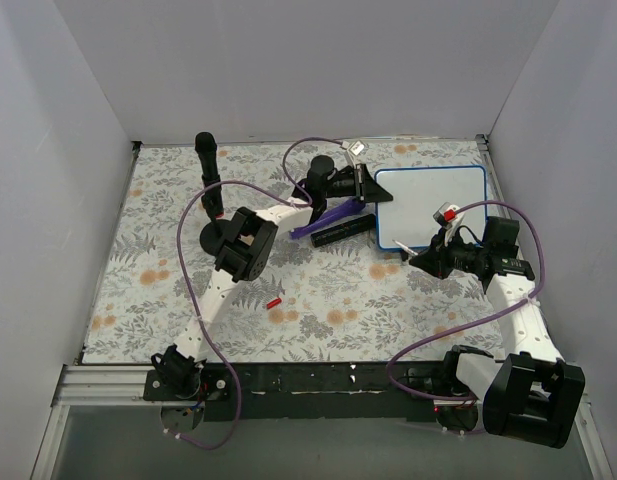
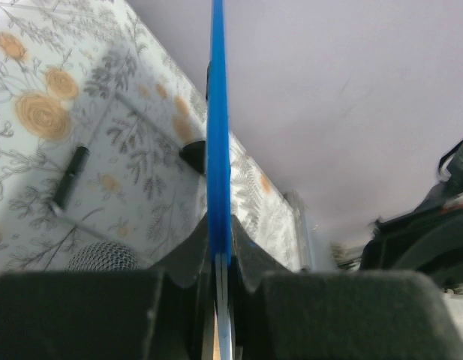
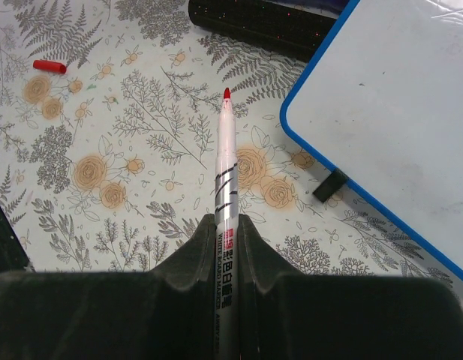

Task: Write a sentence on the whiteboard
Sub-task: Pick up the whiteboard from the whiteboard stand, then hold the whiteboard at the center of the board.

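Red-tipped marker [image 3: 225,172], item one: uncapped, white barrel with dark stripes. It was grasped by the right end effector [image 3: 226,225], whose jaws were clenched on the barrel. The tip pointed straight ahead of them, over the floral tabletop [image 3: 141,150] and short of the board.

Item two, whiteboard [image 1: 431,205]: blue frame, rounded corners. It lay ahead and to the right of the right end effector, near the marker tip but not touching it. We found the writing face blank in both the overhead and right wrist views, with no stroke of the sentence on it.

Item three, left end effector [image 2: 220,244]: clenched on the board's blue frame, which we saw edge-on between its jaws. From above, the grip sat on the board's left edge. The gripped edge was held up off the tabletop.

Item four, red cap [image 3: 49,67]: loose on the tabletop, well to the left of the right end effector.

Sundries: black block [image 3: 261,22], ahead of the right end effector and near the board's corner; large purple object [image 1: 333,212], just beside the left end effector.

Progress, as we judged it: preparation was done, with the marker uncapped and in hand and the board gripped. Bringing the tip onto the board and writing the whole sentence remained.
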Robot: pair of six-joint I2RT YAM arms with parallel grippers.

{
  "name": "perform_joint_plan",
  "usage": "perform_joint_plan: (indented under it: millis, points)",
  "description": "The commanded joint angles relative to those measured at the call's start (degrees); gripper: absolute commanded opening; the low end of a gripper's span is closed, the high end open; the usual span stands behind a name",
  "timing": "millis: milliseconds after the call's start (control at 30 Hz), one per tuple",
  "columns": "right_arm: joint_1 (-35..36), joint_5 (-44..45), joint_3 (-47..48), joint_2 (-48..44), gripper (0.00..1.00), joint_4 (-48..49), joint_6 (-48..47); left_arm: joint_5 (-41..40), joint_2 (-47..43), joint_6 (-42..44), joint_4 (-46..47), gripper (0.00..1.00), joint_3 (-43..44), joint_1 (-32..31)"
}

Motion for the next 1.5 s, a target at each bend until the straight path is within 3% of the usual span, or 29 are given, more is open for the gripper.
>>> perform_joint_plan:
  millis: [0,800,967,1133,1467]
  points:
    - [-0.21,-1.52,1.77,-0.01,0.01,0.57,-0.68,-1.37,0.20,-0.11,2.13,0.00,3.07,-0.17]
    - [-0.22,-9.69,3.00,-3.78,0.01,-5.58,-7.53,-8.32,-14.03,5.25,8.89,0.00,-0.18,1.41]
    - [-0.48,-13.82,4.05,-5.27,0.01,-11.28,-13.58,-10.95,-22.99,7.35,13.63,0.00,-12.82,1.32]
    - [-1.18,-17.95,6.07,-7.39,0.01,-18.85,-22.72,-14.64,-36.53,10.34,18.38,0.00,-31.27,1.06]
    - [-1.18,-14.79,17.49,-8.80,0.01,-34.84,-28.19,-17.37,-61.22,16.23,16.37,0.00,-59.66,1.06]
